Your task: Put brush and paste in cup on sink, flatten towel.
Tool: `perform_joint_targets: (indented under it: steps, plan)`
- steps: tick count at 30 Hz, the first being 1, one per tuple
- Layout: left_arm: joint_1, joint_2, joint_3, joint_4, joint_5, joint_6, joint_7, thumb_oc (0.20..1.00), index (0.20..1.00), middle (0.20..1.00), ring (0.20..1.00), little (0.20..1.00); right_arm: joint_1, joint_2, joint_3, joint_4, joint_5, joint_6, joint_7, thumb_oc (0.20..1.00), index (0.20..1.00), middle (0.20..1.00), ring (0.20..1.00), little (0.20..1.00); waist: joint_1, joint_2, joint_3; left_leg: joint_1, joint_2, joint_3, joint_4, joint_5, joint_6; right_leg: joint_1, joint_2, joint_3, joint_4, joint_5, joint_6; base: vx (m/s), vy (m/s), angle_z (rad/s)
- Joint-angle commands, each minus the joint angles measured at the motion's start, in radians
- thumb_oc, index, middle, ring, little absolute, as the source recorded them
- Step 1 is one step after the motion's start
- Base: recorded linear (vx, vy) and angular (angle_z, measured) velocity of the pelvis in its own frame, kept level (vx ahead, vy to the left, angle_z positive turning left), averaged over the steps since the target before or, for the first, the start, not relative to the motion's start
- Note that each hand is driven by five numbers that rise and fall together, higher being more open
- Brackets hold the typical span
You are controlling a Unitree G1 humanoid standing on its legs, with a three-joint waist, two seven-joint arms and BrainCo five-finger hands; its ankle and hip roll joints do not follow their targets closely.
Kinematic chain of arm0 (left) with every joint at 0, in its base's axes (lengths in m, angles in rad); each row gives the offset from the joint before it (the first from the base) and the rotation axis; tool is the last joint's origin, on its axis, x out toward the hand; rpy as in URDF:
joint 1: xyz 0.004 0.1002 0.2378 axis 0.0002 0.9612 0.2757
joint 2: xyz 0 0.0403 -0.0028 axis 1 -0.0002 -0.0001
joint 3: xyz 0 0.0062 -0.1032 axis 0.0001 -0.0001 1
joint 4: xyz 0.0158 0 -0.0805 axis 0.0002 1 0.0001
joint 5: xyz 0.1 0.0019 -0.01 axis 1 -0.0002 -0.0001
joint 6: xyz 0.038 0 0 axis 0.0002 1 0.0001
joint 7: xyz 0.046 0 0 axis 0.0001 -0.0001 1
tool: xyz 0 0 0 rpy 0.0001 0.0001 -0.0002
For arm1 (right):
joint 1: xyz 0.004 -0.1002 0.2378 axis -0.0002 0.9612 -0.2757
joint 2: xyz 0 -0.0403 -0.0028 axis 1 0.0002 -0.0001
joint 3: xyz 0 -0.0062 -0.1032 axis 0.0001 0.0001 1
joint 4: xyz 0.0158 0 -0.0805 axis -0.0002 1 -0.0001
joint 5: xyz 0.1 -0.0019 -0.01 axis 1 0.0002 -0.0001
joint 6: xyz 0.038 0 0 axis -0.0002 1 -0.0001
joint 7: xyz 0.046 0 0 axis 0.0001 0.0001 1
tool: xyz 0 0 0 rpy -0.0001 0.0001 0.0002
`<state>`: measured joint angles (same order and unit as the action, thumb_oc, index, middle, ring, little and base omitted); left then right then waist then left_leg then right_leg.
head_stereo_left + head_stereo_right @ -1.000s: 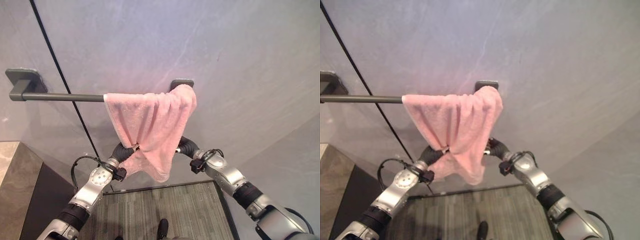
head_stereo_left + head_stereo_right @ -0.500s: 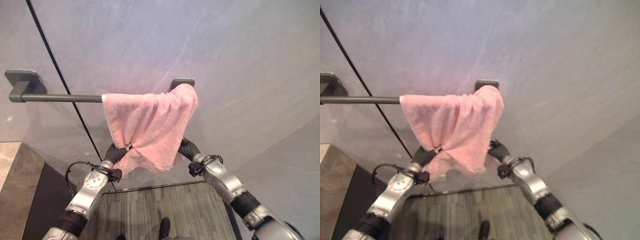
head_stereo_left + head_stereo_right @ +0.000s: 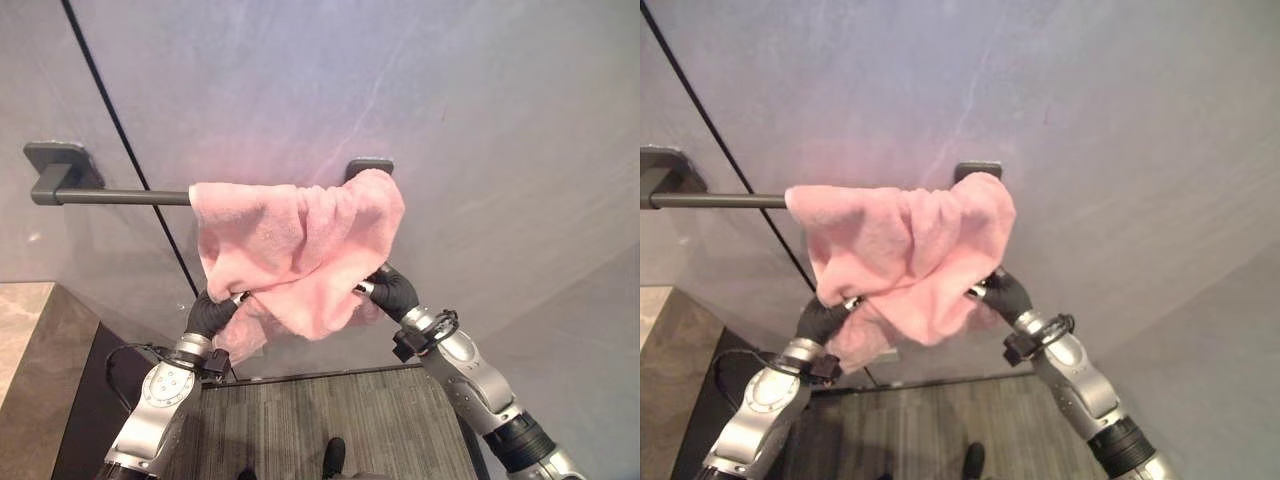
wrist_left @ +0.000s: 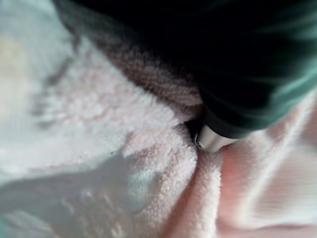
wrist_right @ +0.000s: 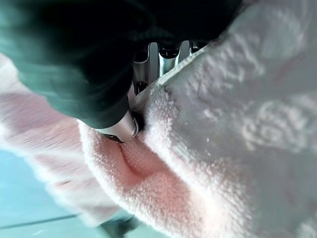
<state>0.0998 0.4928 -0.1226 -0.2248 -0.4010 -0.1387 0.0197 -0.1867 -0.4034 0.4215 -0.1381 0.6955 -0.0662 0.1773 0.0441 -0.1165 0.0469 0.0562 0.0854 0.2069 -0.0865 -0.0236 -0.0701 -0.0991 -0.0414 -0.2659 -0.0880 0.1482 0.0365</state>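
Observation:
A pink towel [image 3: 295,240] hangs bunched over the right end of a dark grey towel bar [image 3: 120,196] fixed to the grey wall. My left hand [image 3: 212,312] is shut on the towel's lower left part, its fingers buried in the cloth [image 4: 163,163]. My right hand [image 3: 388,290] is shut on the towel's lower right part, and the pink cloth [image 5: 208,139] wraps over its fingers. Both hands are raised, so the lower towel is lifted and crumpled just under the bar.
The bar's left bracket [image 3: 55,160] and right bracket [image 3: 368,166] sit on the wall. A black seam [image 3: 130,160] runs down the wall behind the bar. A brown stone counter edge [image 3: 30,370] lies at lower left, with grey striped floor [image 3: 330,410] below.
Both hands have risen towards the bar with the towel, lifting and bunching its lower part. The towel's top edge has spread a little further left along the bar.

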Motion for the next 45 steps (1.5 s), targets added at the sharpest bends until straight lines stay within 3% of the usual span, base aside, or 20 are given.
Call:
perform_joint_targets:
  steps: [1, 8, 11, 15, 18, 25, 30, 42, 43, 45]
  plan:
    - [-0.042, 0.027, 0.034, -0.106, -0.06, -0.113, 0.031, 0.2, 0.2, 0.2, 0.2, 0.2, -0.102, 0.071, 0.02, -0.094, 0.064, -0.088, 0.0, 0.2, 0.2, 0.2, 0.2, 0.2, 0.021, -0.023, -0.011, -0.081, -0.021, -0.069, -0.001, 0.078, 0.003, 0.117, -0.121, -0.011, 0.001, -0.039, 0.136, -0.01, -0.015, 0.13]
    - [-0.006, 0.026, 0.03, -0.066, -0.023, -0.12, 0.07, 0.2, 0.2, 0.2, 0.2, 0.2, -0.146, 0.083, 0.097, -0.024, -0.021, -0.07, -0.026, 0.2, 0.2, 0.2, 0.2, 0.2, 0.052, -0.028, 0.001, -0.092, -0.023, -0.088, -0.001, 0.085, 0.001, 0.121, -0.124, -0.034, 0.001, -0.04, 0.133, -0.01, -0.012, 0.14]
    - [-0.01, -0.008, -0.026, 0.14, -0.026, -0.092, 0.091, 0.2, 0.2, 0.2, 0.2, 0.2, -0.16, 0.124, 0.172, 0.175, -0.066, -0.035, -0.04, 0.2, 0.2, 0.2, 0.2, 0.2, 0.073, -0.027, 0.006, -0.098, -0.027, -0.102, -0.001, 0.09, 0.001, 0.125, -0.127, -0.048, 0.001, -0.039, 0.133, -0.01, -0.008, 0.1]
    - [-0.059, -0.045, -0.055, 0.272, -0.03, -0.09, 0.129, 0.2, 0.2, 0.2, 0.2, 0.2, -0.195, 0.158, 0.205, 0.256, -0.094, -0.034, -0.061, 0.2, 0.2, 0.2, 0.2, 0.2, 0.086, -0.021, 0.005, -0.096, -0.029, -0.106, -0.001, 0.09, 0.003, 0.13, -0.127, -0.053, 0.001, -0.04, 0.133, 0.01, 0.005, 0.12]
    - [-0.064, -0.044, -0.044, 0.236, -0.034, -0.099, 0.132, 0.2, 0.2, 0.2, 0.2, 0.2, -0.196, 0.153, 0.195, 0.208, -0.086, -0.04, -0.063, 0.2, 0.2, 0.2, 0.2, 0.2, 0.083, -0.018, 0.001, -0.093, -0.03, -0.104, -0.001, 0.089, 0.005, 0.132, -0.127, -0.051, 0.001, -0.04, 0.134, 0.0, 0.004, 0.02]
    - [-0.035, -0.01, 0.087, -0.049, 0.004, -0.159, 0.163, 0.2, 0.2, 0.2, 0.2, 0.2, -0.18, 0.085, 0.107, -0.145, -0.034, -0.104, -0.044, 0.2, 0.2, 0.2, 0.2, 0.2, 0.067, -0.017, -0.005, -0.084, -0.031, -0.1, -0.001, 0.08, 0.005, 0.138, -0.128, -0.047, 0.001, -0.044, 0.134, 0.0, 0.0, 0.0]
    - [-0.032, -0.033, 0.155, -0.162, -0.036, -0.206, 0.185, 0.2, 0.2, 0.2, 0.2, 0.2, -0.172, 0.086, 0.111, -0.229, 0.009, -0.113, -0.043, 0.2, 0.2, 0.2, 0.2, 0.2, 0.064, -0.017, -0.011, -0.077, -0.03, -0.096, -0.001, 0.074, 0.003, 0.142, -0.129, -0.047, 0.001, -0.052, 0.132, 0.0, 0.0, 0.0]
    - [-0.028, -0.04, 0.187, -0.154, -0.04, -0.217, 0.239, 0.2, 0.2, 0.2, 0.2, 0.2, -0.216, 0.095, 0.205, -0.182, -0.059, -0.058, -0.067, 0.2, 0.2, 0.2, 0.2, 0.2, 0.09, -0.033, 0.002, -0.092, -0.027, -0.105, -0.001, 0.082, -0.003, 0.138, -0.128, -0.061, 0.001, -0.05, 0.13, 0.0, 0.0, 0.0]
    - [-0.017, -0.082, 0.183, -0.024, -0.093, -0.204, 0.278, 0.2, 0.2, 0.2, 0.2, 0.2, -0.227, 0.079, 0.205, -0.178, -0.174, -0.047, -0.09, 0.2, 0.2, 0.2, 0.2, 0.2, 0.084, -0.036, 0.003, -0.093, -0.027, -0.1, -0.001, 0.083, -0.001, 0.132, -0.129, -0.057, 0.001, -0.047, 0.13, 0.0, 0.0, 0.0]
    - [-0.019, -0.082, 0.182, -0.02, -0.093, -0.206, 0.278, 0.2, 0.2, 0.2, 0.2, 0.2, -0.226, 0.078, 0.205, -0.179, -0.176, -0.046, -0.091, 0.2, 0.2, 0.2, 0.2, 0.2, 0.085, -0.035, 0.003, -0.093, -0.026, -0.099, -0.001, 0.082, -0.001, 0.132, -0.128, -0.056, 0.001, -0.047, 0.131, 0.0, 0.0, 0.0]
